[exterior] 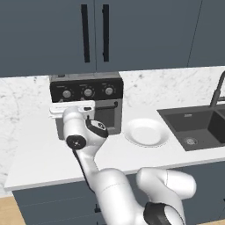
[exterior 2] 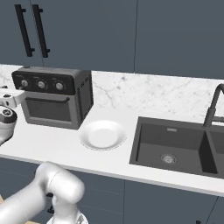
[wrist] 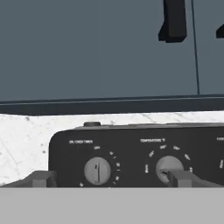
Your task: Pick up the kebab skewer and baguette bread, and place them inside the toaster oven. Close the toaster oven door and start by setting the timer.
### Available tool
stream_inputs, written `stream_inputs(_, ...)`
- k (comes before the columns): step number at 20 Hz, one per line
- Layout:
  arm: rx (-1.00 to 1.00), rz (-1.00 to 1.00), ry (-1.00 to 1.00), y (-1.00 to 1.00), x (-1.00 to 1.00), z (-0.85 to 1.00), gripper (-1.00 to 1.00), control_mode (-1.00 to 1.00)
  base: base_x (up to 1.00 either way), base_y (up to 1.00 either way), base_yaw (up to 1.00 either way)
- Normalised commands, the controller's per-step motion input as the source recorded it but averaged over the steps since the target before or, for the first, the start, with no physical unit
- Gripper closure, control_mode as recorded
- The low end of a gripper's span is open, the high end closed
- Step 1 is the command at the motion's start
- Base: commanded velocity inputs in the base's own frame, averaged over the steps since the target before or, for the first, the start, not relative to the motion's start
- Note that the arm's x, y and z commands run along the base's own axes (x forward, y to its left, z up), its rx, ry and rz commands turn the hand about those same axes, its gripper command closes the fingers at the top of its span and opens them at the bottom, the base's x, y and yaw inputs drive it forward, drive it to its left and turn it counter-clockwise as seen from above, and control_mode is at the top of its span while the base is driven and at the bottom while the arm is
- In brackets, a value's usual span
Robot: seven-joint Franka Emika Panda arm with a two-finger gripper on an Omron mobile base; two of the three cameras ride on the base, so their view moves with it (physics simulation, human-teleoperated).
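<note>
Just ahead of the wide-open gripper point(wrist: 109, 178) stands the toaster oven point(wrist: 144, 153).

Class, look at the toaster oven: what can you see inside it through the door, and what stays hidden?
The toaster oven has its door shut. Its window shows only dark glass, so the rack and any food inside are hidden. The white plate beside it holds nothing.

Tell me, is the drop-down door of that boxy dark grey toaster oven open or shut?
Shut. In the right base view the toaster oven door stands upright, flush under the three silver knobs.
</note>
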Motion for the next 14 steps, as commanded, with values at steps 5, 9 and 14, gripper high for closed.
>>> stream_inputs(5,0.0,0.0,0.0,0.0,0.38,-0.04,-1.0,-1.0,0.0,0.0,0.0)
stream_inputs(9,0.0,0.0,0.0,0.03,0.28,-0.03,-1.0,-1.0,0.0,0.0,0.0)
stream_inputs(14,0.0,0.0,0.0,0.14,0.15,-0.08,-1.0,-1.0,0.0,0.0,0.0)
